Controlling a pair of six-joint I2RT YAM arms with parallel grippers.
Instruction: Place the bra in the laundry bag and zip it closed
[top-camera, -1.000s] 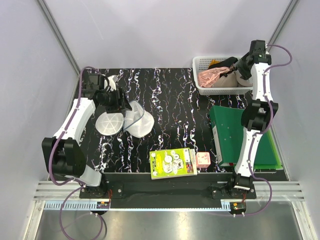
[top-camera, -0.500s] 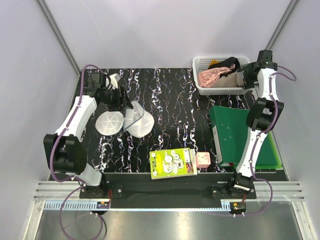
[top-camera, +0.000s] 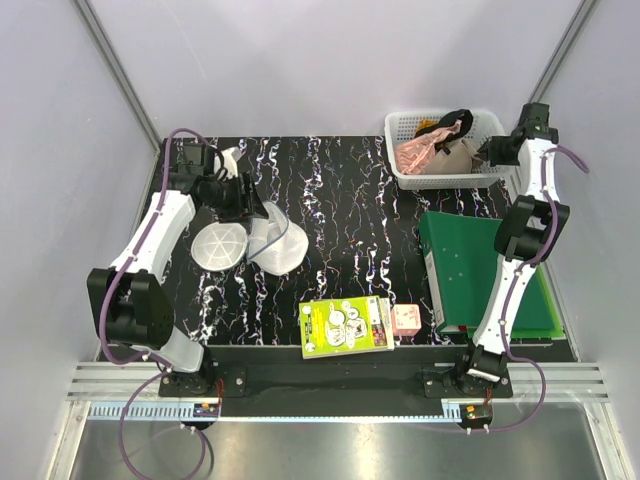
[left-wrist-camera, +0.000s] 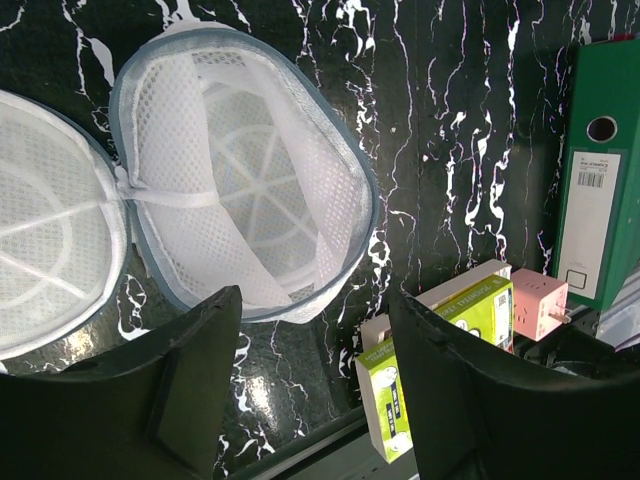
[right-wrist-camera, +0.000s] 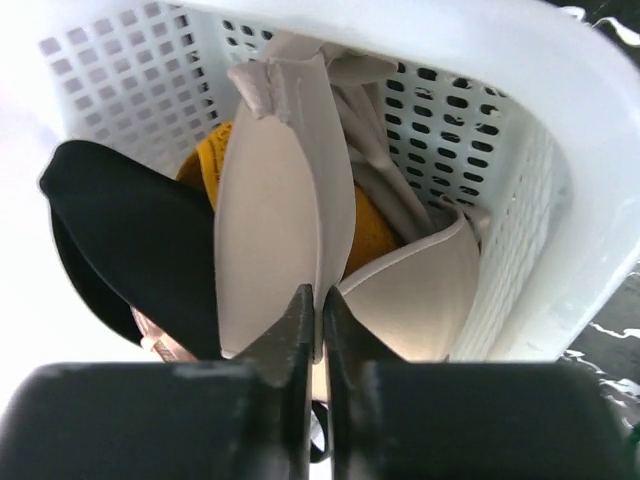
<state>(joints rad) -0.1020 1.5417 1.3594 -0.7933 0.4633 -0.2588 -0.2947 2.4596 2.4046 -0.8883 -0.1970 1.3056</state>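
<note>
The beige bra (right-wrist-camera: 270, 220) stands on edge inside the white lattice basket (right-wrist-camera: 560, 150). My right gripper (right-wrist-camera: 318, 300) is shut on the rim of one of its cups; the other cup (right-wrist-camera: 420, 300) lies to the right. From above, the right gripper (top-camera: 490, 150) is at the basket's right end, over the bra (top-camera: 455, 155). The white mesh laundry bag (left-wrist-camera: 250, 190) lies unzipped and spread open at the left (top-camera: 265, 240). My left gripper (left-wrist-camera: 315, 295) hovers open just beside its near rim (top-camera: 250, 205), holding nothing.
The basket (top-camera: 400, 125) also holds a pink frilly garment (top-camera: 418, 152), a black garment and a mustard-yellow one. A green binder (top-camera: 480, 270) lies at the right. A green book (top-camera: 347, 325) and a pink box (top-camera: 406, 319) sit near the front edge.
My right gripper has moved down at the basket's right end and shut on the bra's cup. The black garment has shifted in the basket. The left arm has barely moved.
</note>
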